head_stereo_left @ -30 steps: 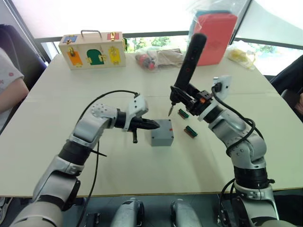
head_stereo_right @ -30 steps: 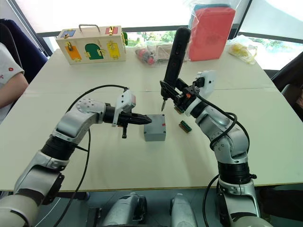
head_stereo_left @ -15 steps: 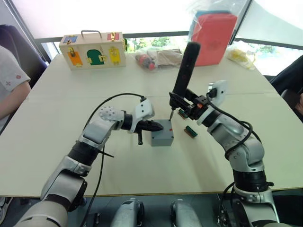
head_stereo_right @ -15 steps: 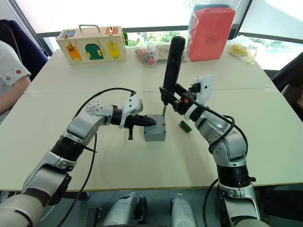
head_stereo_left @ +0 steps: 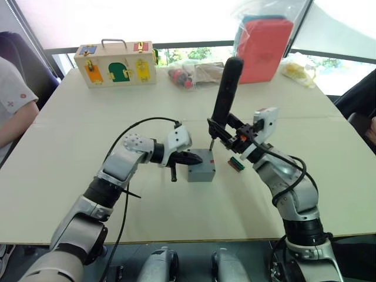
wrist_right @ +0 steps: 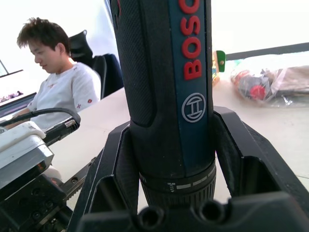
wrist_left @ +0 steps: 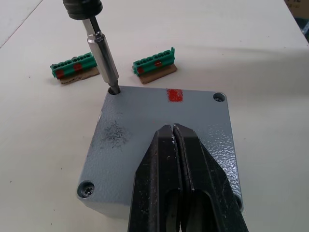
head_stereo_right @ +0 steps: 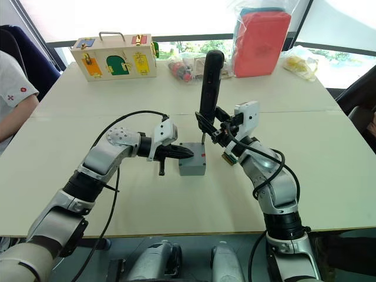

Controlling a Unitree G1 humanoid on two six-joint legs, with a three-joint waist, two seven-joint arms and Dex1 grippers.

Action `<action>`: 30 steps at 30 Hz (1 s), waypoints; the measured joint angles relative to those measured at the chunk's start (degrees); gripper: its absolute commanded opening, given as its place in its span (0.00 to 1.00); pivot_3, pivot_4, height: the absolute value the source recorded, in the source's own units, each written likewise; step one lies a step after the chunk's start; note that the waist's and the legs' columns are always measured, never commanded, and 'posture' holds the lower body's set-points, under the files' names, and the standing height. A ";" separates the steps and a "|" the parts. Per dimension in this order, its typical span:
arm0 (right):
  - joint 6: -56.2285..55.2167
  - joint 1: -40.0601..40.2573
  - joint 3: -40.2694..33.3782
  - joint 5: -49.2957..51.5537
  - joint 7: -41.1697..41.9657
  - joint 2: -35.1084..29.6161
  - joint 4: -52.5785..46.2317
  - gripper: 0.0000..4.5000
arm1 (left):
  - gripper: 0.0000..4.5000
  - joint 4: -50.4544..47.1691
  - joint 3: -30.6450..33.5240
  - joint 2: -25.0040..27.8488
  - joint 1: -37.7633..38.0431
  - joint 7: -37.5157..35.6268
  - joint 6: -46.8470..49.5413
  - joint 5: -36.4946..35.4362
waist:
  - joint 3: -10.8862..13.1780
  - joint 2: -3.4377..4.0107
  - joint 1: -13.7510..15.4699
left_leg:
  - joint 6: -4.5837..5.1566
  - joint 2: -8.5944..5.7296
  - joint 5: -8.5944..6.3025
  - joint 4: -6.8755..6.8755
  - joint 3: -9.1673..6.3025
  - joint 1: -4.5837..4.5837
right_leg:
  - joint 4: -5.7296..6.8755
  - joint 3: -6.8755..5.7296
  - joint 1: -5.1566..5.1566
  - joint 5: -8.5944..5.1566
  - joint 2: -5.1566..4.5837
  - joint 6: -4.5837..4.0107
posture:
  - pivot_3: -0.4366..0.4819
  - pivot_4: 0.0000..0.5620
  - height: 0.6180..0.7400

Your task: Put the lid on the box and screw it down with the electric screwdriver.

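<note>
Grey plastic lid (wrist_left: 164,140), square and shallow, is sitting on top of the small grey box (head_stereo_left: 201,172) near the middle of the pale beige table (head_stereo_left: 70,158), in a bright room with large windows. Behind are standing a wooden case with coloured latches (head_stereo_left: 114,62) and a red bag in clear plastic (head_stereo_left: 264,41). The left gripper (wrist_left: 175,133) is reaching from the left, its black fingers pressed together and resting on the lid. The right gripper (head_stereo_left: 230,134) is pinching the long black electric screwdriver (head_stereo_left: 224,97) nearly upright, its metal bit standing in one far corner hole. Two green terminal blocks (wrist_left: 154,64) are lying just beside the box.
</note>
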 measured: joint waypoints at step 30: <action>-6.89 0.01 2.29 -6.16 -3.48 4.31 5.52 0.40 | 0.00 -4.63 -0.11 0.23 3.62 0.19 2.25 0.16 | -0.36 -0.31 0.18 | 0.05 -0.07 -0.10 -0.19 -0.03 0.89 | -0.03 0.04 0.70 -0.20 -0.22 -0.30 | 0.48 0.27 1.00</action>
